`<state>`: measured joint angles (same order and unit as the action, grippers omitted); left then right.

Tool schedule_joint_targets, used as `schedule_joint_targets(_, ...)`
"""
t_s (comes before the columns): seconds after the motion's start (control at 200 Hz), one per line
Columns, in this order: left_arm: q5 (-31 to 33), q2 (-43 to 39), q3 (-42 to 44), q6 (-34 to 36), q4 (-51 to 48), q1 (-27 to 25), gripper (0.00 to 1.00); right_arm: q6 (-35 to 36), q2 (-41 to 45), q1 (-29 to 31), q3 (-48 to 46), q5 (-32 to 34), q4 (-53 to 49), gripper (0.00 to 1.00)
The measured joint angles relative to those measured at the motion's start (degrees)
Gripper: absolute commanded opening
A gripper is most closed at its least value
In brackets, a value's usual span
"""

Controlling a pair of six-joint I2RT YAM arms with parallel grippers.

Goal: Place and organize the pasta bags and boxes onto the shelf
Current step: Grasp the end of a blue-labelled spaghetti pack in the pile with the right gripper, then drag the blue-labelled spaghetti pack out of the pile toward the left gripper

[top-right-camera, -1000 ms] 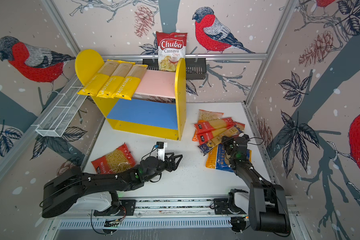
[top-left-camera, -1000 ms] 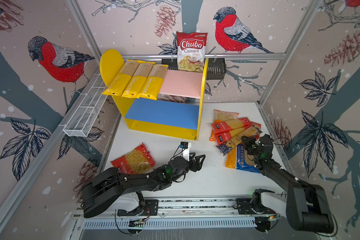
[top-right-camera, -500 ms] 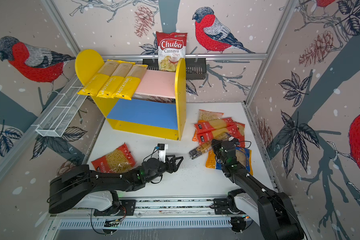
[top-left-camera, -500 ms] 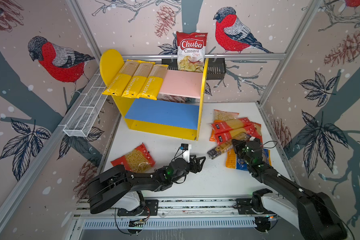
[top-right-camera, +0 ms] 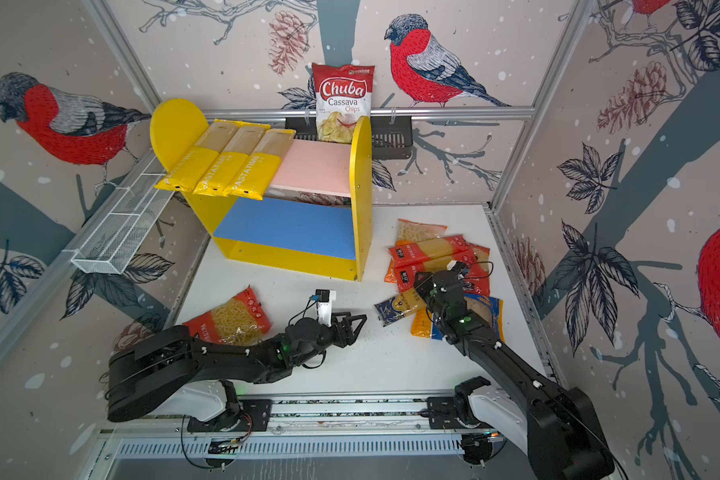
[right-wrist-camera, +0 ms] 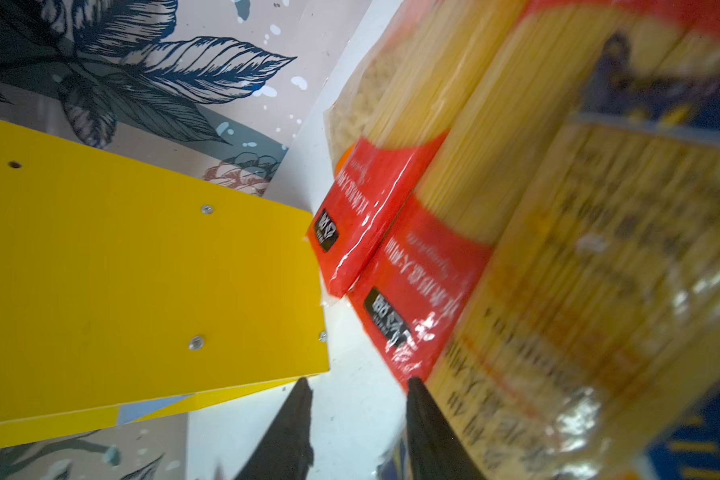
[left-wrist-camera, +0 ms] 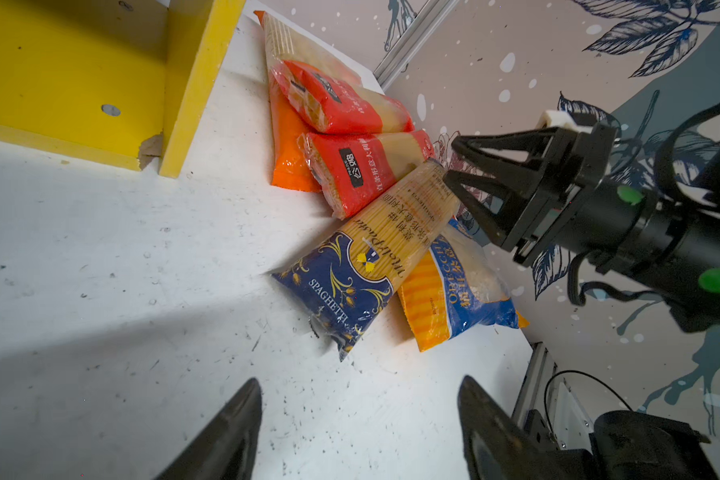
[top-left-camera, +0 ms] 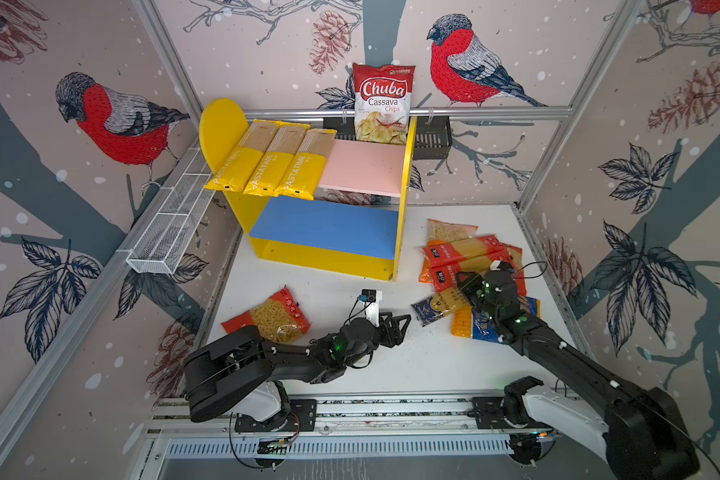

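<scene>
Fetching another pack seems the step: the blue spaghetti pack (left-wrist-camera: 362, 257) lies on the table (top-left-camera: 412, 368) right of the shelf (top-left-camera: 404, 199), with the right hand (left-wrist-camera: 449, 163) parted and empty at its far end. The left hand (top-left-camera: 400, 328), spread, would next need to straddle it and close.

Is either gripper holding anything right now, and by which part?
Nothing is held. The left gripper is open and empty. The right gripper is open beside the blue-labelled spaghetti pack, with nothing between its jaws.

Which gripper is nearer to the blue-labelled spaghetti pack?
Right. The right gripper is at the clear end of the blue-labelled spaghetti pack; the left gripper is apart from it, off its blue end.
</scene>
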<state>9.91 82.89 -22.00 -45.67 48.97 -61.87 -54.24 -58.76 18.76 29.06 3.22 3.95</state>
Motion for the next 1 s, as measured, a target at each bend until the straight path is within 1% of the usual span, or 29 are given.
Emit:
schedule_joint_targets(0.06, -0.9, 0.9, -0.2, -0.4, 0.1, -0.2, 0.74, 5.4, -0.7, -4.7, 2.8, -1.9, -4.0, 0.61)
schedule_joint_targets(0.13, -0.9, 1.7, -0.2, -0.7, 0.4, -0.6, 0.74, 10.8, -1.7, -9.2, 5.8, -1.6, -7.2, 0.69)
schedule_joint_targets(0.18, -0.9, 2.0, -0.3, -0.9, 0.9, -0.7, 0.73, 14.1, -2.6, -11.8, 7.5, -0.1, -8.8, 0.75)
schedule_joint_targets(0.255, -0.9, 2.3, -0.3, -1.1, 1.6, -0.7, 0.73, 17.3, -4.3, -14.7, 8.8, 0.1, -10.3, 0.84)
schedule_joint_targets(0.36, -0.9, 2.4, -0.3, -1.6, 1.9, -0.7, 0.73, 20.0, -7.6, -18.5, 9.3, 0.3, -10.3, 0.88)
schedule_joint_targets(0.465, -0.9, 2.2, -0.3, -1.9, 2.1, -0.7, 0.73, 21.8, -12.2, -21.6, 11.0, -1.0, -10.3, 0.89)
schedule_joint_targets(0.55, -0.9, 1.8, 0.3, -2.0, 2.6, -0.8, 0.73, 22.8, -15.1, -22.5, 11.7, -3.0, -8.9, 0.89)
schedule_joint_targets(0.65, -0.8, 1.6, 1.1, -2.4, 2.8, -0.8, 0.73, 23.8, -17.6, -22.5, 11.5, -7.6, -7.0, 0.85)
schedule_joint_targets(0.74, -0.7, 1.6, 1.6, -2.4, 3.1, -0.9, 0.73, 24.1, -19.0, -22.6, 10.2, -11.5, -5.4, 0.78)
schedule_joint_targets(0.84, -0.6, 1.7, 2.1, -2.6, 3.5, -0.9, 0.73, 24.1, -17.9, -22.4, 7.6, -14.3, -4.6, 0.74)
schedule_joint_targets(0.921, -0.5, 1.6, 2.6, -3.4, 3.5, -0.9, 0.73, 24.0, -14.7, -21.5, 5.3, -15.0, -4.8, 0.74)
schedule_joint_targets(1.001, -0.4, 1.1, 3.4, -3.4, 3.4, -0.9, 0.73, 24.1, -10.7, -19.2, 3.9, -15.2, -6.0, 0.73)
